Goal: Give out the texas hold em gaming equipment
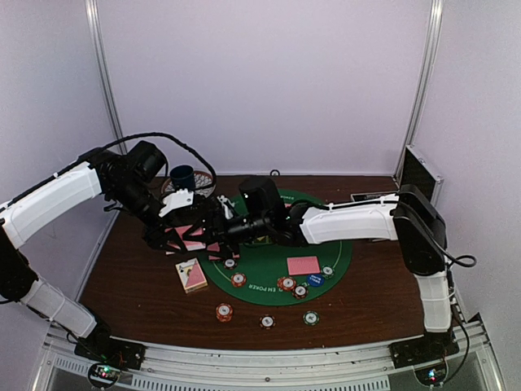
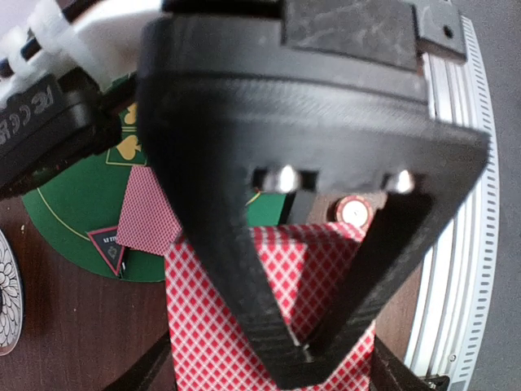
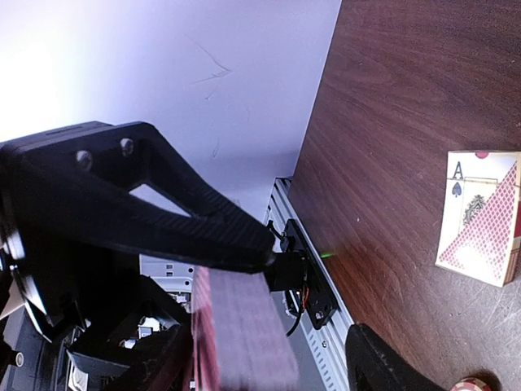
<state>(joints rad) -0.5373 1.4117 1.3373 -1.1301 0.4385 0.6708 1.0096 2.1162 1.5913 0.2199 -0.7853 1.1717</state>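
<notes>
Left pincer [image 1: 195, 235]: the right pincer blocks most of the left wrist view. The chip [image 2: 354, 213] behind it is half hidden, and the cards [image 2: 212, 326] under it are cut off at the bottom edge. Between the right pincer [image 3: 313, 297] fingers the cards are just blur. From above, both tips overlap; contact unreadable.

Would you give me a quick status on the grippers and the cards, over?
Left gripper shut on pink-backed cards. Right gripper open, jaws either side of the stack. Card box and chips on table below, apart from both.
</notes>
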